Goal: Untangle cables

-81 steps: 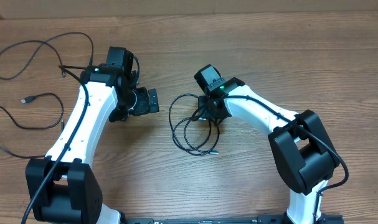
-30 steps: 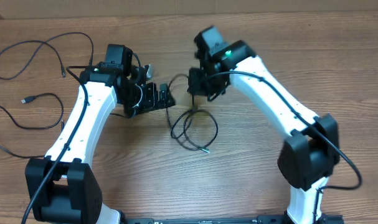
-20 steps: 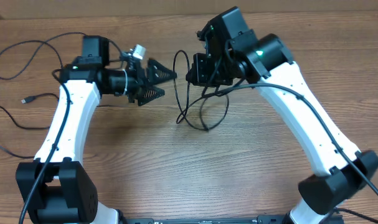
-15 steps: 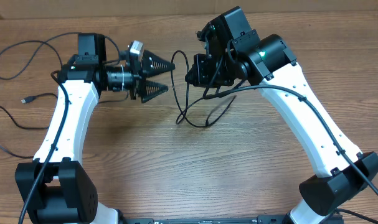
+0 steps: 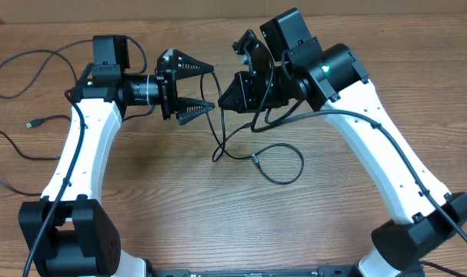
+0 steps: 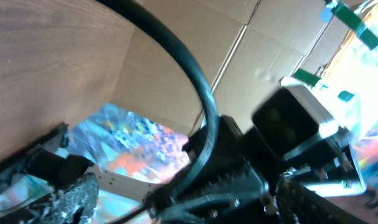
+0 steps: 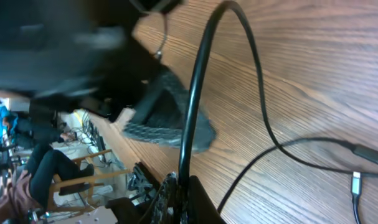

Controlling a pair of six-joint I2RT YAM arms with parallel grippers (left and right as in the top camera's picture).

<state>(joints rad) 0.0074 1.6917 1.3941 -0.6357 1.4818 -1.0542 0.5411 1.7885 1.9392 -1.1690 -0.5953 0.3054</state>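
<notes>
The right gripper (image 5: 227, 96) is clenched on a cable (image 7: 195, 93) that hangs down from it to the table (image 5: 141, 219), so the left gripper (image 5: 213, 85), wide open just beside it, should close gently on that cable and pull away slowly.

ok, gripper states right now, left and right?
Left gripper: open, holding nothing.
Right gripper: closed on a cable.
</notes>
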